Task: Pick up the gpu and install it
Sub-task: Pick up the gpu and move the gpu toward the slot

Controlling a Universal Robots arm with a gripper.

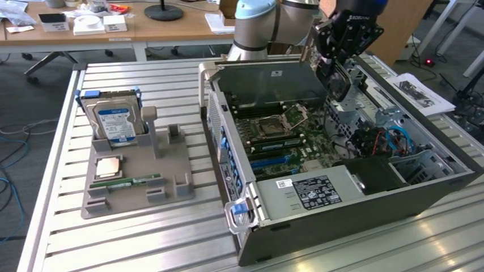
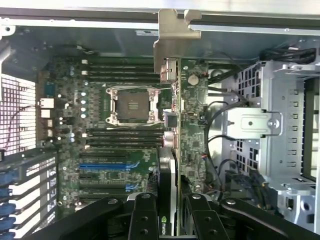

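- Nearest to the wrist camera are the black fingers (image 2: 143, 220). They are clamped on the gpu (image 2: 169, 190), one on each face of the card.
- From this camera I see the gpu edge-on. Its long axis runs away from the fingers and ends at the metal bracket (image 2: 172, 35), which is the far end.
- Behind the card lies the motherboard (image 2: 125, 150) of the open computer case (image 1: 363, 209). As far as I can judge, the card hangs above the board and does not touch it.
- The blue slot (image 2: 107, 165) lies on the board just beside the line of the card, on the same side as the processor socket (image 2: 131, 105). Its length seems to run across the long axis of the card, not along it, but the perspective may deceive me.
- In the exterior view the held card is at about one o'clock of the picture, over the far part of the case. The board with its slots lies toward seven o'clock from it.
- I work with one arm only, and the card is already in its grip.
- At nine o'clock the grey tray (image 1: 136, 198) stands on the worktop (image 1: 113, 243), well apart from the case. It carries the hard drive (image 1: 113, 119) and the green memory stick (image 1: 124, 182).
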